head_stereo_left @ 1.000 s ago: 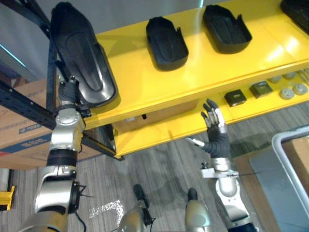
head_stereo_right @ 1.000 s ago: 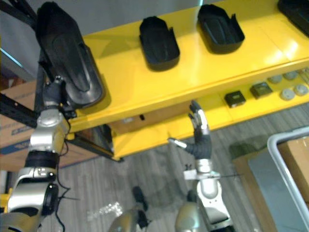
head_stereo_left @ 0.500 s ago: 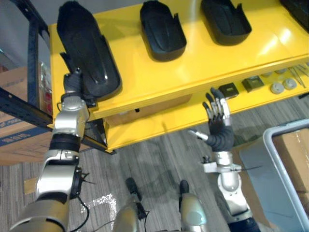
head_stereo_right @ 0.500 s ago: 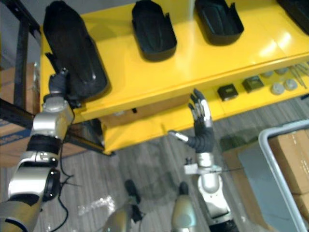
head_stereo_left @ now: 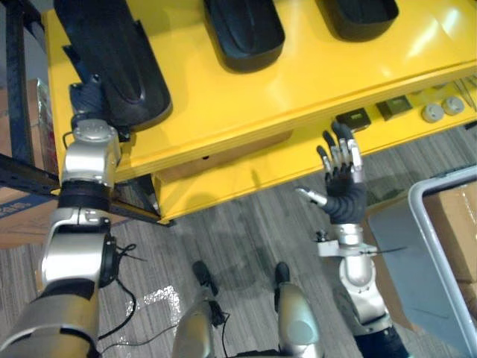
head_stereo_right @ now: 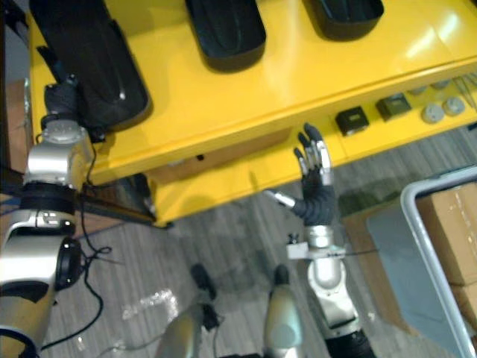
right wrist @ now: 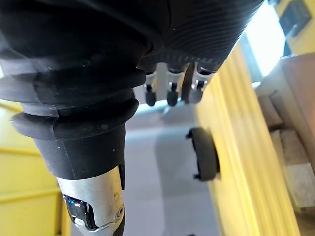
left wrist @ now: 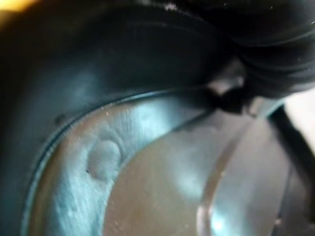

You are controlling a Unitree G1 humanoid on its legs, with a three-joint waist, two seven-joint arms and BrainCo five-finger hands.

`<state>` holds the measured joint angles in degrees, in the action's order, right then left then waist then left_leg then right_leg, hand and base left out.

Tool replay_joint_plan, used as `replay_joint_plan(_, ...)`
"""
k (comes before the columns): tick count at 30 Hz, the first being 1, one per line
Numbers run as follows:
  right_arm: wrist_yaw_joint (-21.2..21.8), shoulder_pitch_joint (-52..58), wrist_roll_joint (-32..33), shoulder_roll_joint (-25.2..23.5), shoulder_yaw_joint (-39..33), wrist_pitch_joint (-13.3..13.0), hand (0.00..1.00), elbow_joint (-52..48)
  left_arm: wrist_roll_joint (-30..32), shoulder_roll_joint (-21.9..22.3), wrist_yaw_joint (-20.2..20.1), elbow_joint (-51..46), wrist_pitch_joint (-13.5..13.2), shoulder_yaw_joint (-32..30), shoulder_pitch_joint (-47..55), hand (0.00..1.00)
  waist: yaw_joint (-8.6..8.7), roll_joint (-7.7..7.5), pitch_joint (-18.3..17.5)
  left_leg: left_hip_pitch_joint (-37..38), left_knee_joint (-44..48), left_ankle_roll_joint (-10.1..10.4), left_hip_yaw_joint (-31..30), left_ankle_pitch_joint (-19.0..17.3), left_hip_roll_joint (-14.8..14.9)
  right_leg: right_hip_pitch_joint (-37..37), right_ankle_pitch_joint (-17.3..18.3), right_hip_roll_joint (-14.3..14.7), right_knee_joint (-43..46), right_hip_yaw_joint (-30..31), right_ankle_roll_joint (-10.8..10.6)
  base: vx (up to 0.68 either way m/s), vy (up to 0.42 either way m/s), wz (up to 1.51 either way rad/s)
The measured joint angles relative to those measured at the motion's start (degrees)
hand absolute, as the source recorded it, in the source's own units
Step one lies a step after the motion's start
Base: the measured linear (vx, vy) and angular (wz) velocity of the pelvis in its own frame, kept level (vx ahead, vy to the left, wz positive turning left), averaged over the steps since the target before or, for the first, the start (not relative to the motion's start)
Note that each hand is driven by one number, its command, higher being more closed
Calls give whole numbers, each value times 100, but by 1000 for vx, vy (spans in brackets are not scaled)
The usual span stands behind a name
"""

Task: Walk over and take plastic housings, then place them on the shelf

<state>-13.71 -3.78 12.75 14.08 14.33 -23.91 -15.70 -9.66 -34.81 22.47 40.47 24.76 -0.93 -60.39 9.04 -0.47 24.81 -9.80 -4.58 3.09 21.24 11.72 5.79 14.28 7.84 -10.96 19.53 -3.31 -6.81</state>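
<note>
- Our left hand (head_stereo_left: 88, 101) is at the near end of the big black housing (head_stereo_left: 112, 60). Its fingers are mostly hidden, but they are closed on the housing.
- The housing lies on the yellow shelf (head_stereo_left: 223, 104). We think we are putting it down. Next we should let go gently.
- Two smaller housings (head_stereo_left: 244, 30) lie further right.
- Our right hand (head_stereo_left: 340, 180) is up, with fingers straight and apart, holding nothing.

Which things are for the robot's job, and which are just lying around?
For the job: large housing at the left hand, middle housing, right housing, yellow shelf.
Lying about: black square parts, grey discs, cardboard box.
</note>
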Motion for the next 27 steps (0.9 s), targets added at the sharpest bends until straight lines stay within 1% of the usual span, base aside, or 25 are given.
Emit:
replay_joint_plan(1, -7, -1, 0, 27, 62, 0, 0, -22, 92, -64, -78, 35, 74, 0, -29, 100, 19, 0, 0, 2, 0, 1, 4, 1, 4, 6, 10, 3, 11, 3, 6, 38, -38, -3)
replay_joint_plan(3, -11, 18, -1, 47, 122, 6, 0, -143, 127, -102, -162, 75, 138, -9, -43, 100, 52, 7, 4, 1, 2, 0, 13, 1, 1, 20, 23, 2, 34, 9, 5, 36, -36, -1)
replay_joint_plan(5, -14, -4, 0, 60, 118, 6, 0, -211, 129, -102, -230, 89, 154, -16, -44, 100, 53, 11, 6, 1, 2, 1, 17, 1, 7, 31, 37, -4, 55, 14, 10, 26, -34, 0)
replay_joint_plan(6, -14, -2, -1, 77, 119, 6, 0, -221, 129, -112, -271, 100, 151, -16, -46, 0, 54, 11, 6, 0, 2, 2, 21, 0, 19, 55, 60, -11, 97, 19, 9, 0, 0, 0)
replay_joint_plan(12, -11, 2, 0, 189, 120, 8, 0, -221, 123, -180, -299, 147, 132, -18, -46, 0, 28, 54, 30, -15, 1, 6, 127, -3, 31, 161, 85, -10, 188, 83, 19, 10, -33, -5)
replay_joint_plan(15, -11, 13, 3, 207, 128, 8, 0, -223, 118, -234, -285, 189, 124, -18, -46, 0, 43, 79, 44, -25, 1, 9, 132, 1, 42, 180, 86, 0, 197, 95, 19, 16, -33, -3)
replay_joint_plan(18, -11, 13, 4, 215, 152, 8, 0, -224, 115, -241, -217, 244, 36, -18, -47, 0, 46, 80, 45, -25, 1, 13, 133, 3, 50, 180, 86, 4, 197, 95, 19, 8, -11, 0)
replay_joint_plan(22, -12, 21, 6, 221, 199, 8, 0, -224, 114, -241, 54, 299, 27, -18, -72, 0, 58, 80, 45, -26, 1, 13, 141, 3, 50, 180, 86, 5, 192, 95, 20, 8, -9, 0)
replay_joint_plan(23, -13, 31, 10, 253, 279, 4, 0, -224, 102, -241, 289, 413, 37, -22, -143, 0, 70, 80, 45, -26, 1, 13, 143, 3, 53, 181, 85, 8, 189, 95, 20, 0, 0, 0)
replay_joint_plan(24, -12, 36, 11, 258, 292, 3, 0, -224, 100, -241, 340, 416, 37, -24, -150, 0, 72, 80, 45, -27, 1, 13, 143, 3, 53, 181, 85, 9, 188, 95, 20, 0, 0, 0)
replay_joint_plan(25, -12, 60, 14, 266, 326, 0, 0, -224, 98, -241, 473, 416, 31, -24, -159, 0, 77, 80, 45, -27, 1, 13, 143, 3, 55, 180, 85, 11, 185, 96, 20, 0, 0, 0)
replay_joint_plan(27, -19, 161, 14, 265, 373, -9, 0, -224, 38, -241, 896, 419, 14, -44, -167, 0, 89, 80, 45, -27, 2, 13, 145, 3, 56, 180, 85, 15, 181, 99, 20, 36, -35, -1)
